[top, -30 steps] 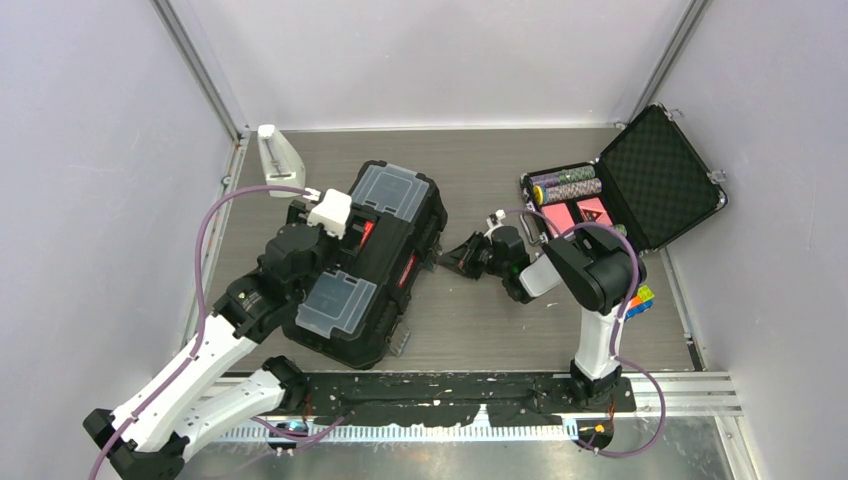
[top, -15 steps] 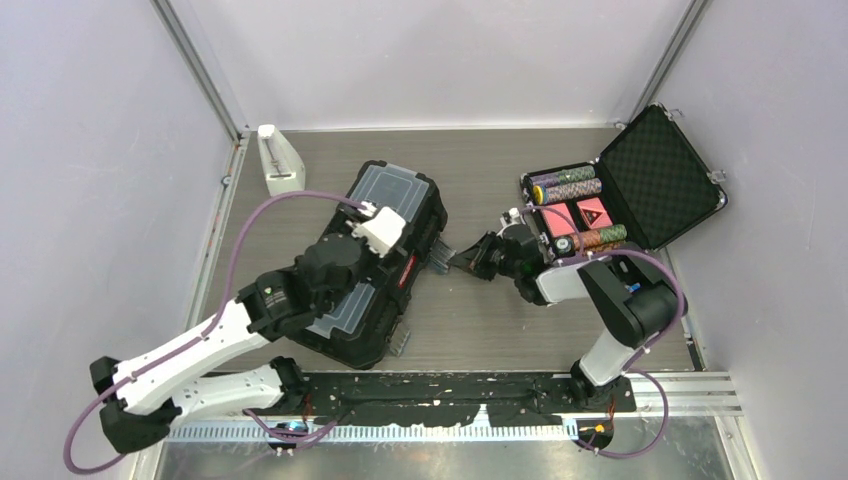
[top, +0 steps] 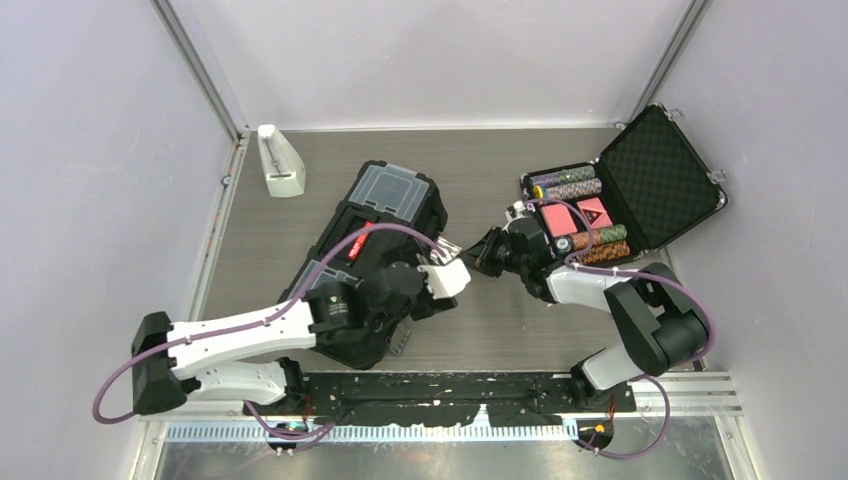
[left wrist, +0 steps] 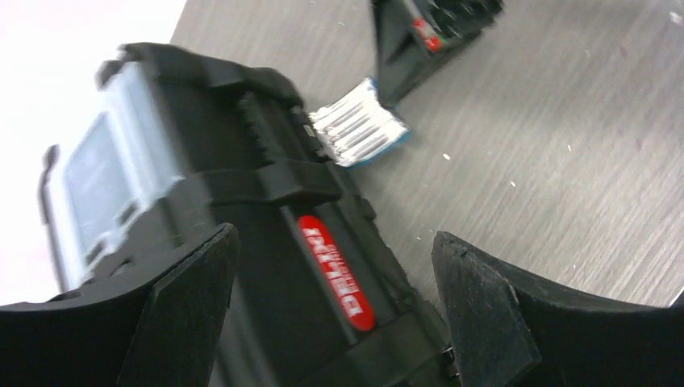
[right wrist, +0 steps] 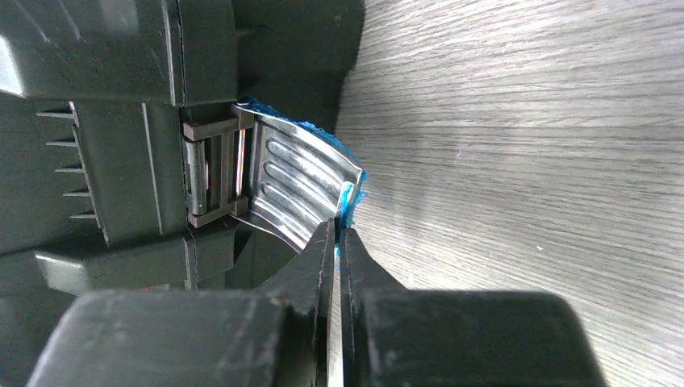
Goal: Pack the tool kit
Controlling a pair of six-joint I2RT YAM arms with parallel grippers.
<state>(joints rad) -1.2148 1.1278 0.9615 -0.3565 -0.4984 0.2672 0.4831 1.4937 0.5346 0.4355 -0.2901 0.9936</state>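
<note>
The black toolbox [top: 385, 215] lies closed on the table, with clear grey lid compartments and a red-labelled handle [left wrist: 336, 272]. My left gripper [top: 420, 295] hangs open over the box's right side, and its fingers straddle the red label on that side from above in the left wrist view [left wrist: 335, 314]. My right gripper [top: 472, 256] is shut on the free edge of the upper metal, blue-edged latch [right wrist: 302, 177], which sticks out from the box's right side [top: 447, 250]. No screwdrivers, pliers or hammer are in view.
An open foam-lined case [top: 655, 175] with poker chips stands at the back right, just behind my right arm. A white object [top: 280, 160] stands at the back left. A second latch [top: 401, 343] sticks out at the box's near corner.
My left arm has swung right across the toolbox lid to its right side. My right arm's elbow has swung out to the right, and its gripper has stayed at the latch.
</note>
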